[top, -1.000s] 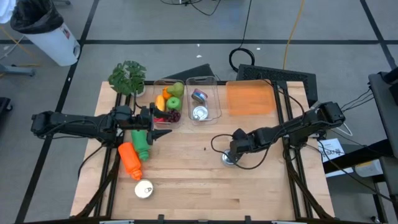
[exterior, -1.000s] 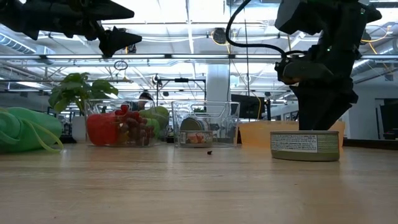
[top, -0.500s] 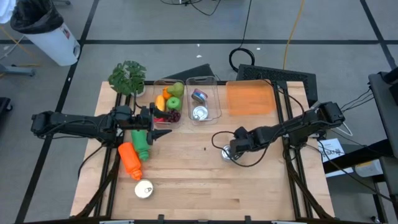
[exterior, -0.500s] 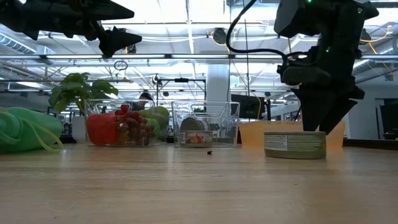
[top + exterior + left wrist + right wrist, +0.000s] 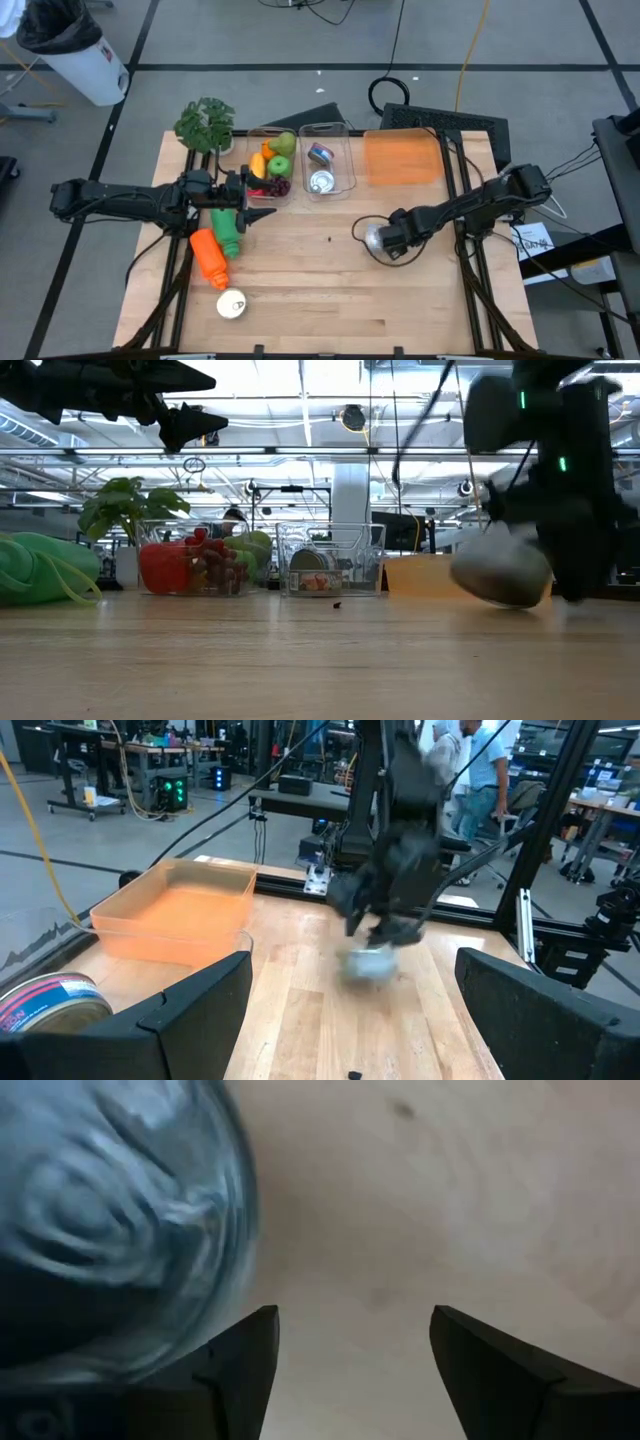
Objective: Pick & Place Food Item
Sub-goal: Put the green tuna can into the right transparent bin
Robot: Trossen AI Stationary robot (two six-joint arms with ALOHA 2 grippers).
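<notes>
The left arm is stretched in from the left side, its pincer (image 5: 262, 201) held well above the surface with the fingers spread wide. The right arm is reached in from the right, bent low, its pincer (image 5: 385, 240) kept just above the surface, fingers parted.

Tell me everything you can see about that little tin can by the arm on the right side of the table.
The can is a short, round metal tin with a shiny silvery end and a paper label band. It sits right of the table's middle, in front of the orange tray. In the low view it looks tilted and blurred. The right gripper is against it; its fingers stand apart, with the can beside one finger, so a grip cannot be confirmed.
</notes>
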